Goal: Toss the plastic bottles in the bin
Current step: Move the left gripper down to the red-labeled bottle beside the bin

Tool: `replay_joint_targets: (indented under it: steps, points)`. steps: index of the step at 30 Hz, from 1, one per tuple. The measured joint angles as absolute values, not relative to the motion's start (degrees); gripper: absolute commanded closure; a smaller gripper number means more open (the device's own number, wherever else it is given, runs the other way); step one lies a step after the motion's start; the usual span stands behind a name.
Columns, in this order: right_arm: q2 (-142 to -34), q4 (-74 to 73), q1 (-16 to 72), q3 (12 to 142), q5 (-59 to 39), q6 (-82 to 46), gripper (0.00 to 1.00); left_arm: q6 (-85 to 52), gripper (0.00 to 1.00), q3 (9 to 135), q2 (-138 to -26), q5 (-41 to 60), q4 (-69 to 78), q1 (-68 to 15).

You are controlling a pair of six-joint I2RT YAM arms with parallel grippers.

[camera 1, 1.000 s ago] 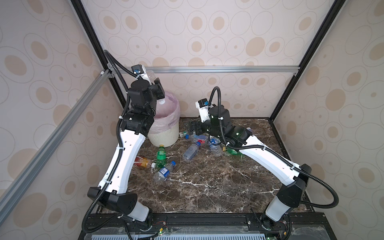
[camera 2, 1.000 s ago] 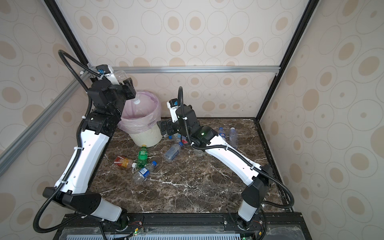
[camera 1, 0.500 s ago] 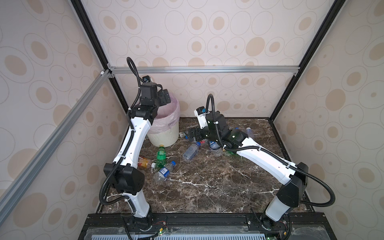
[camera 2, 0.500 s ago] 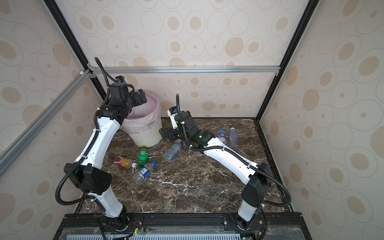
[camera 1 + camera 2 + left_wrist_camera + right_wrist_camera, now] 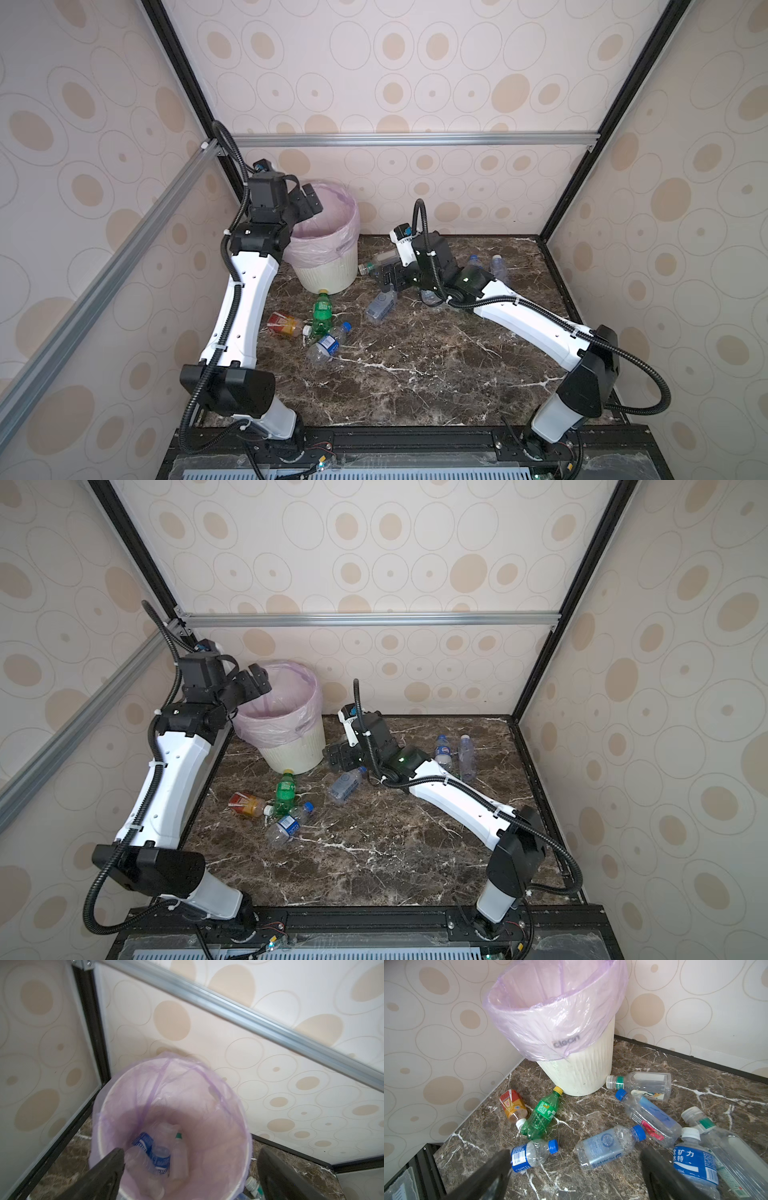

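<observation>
Left gripper (image 5: pixel 307 202) spread, empty, over bin (image 5: pixel 332 274). Right gripper (image 5: pixel 576 1152) spread, nearer: blue-capped bottle (image 5: pixel 608 1147) just ahead, lengthwise across finger gap.

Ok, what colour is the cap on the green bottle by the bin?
Yellow; the cap of the green bottle shows best in the right wrist view.

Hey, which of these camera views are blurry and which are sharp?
Left wrist view: smeared, bin and bottles inside soft. Right wrist view: crisp, label on the green bottle readable, near fingers soft. Both top views: sharp, evenly lit.
</observation>
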State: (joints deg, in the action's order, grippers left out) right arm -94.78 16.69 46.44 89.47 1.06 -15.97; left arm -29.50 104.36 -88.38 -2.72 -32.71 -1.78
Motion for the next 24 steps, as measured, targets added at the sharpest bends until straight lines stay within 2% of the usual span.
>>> replay_joint_targets:
  steps: [14,19,24]
  points:
    - [-92.71,16.32,46.39,84.71,-0.01,-13.98,0.0,-45.63,0.01,69.6,-72.38,10.07,-32.18,23.9]
    - [-92.71,16.27,46.37,83.74,-0.25,-13.8,0.0,-49.41,0.01,59.0,-73.47,15.27,-29.41,26.59]
    - [-92.71,15.86,46.37,82.0,-0.27,-14.0,0.0,-51.24,0.03,54.52,-76.75,18.65,-26.13,26.59]
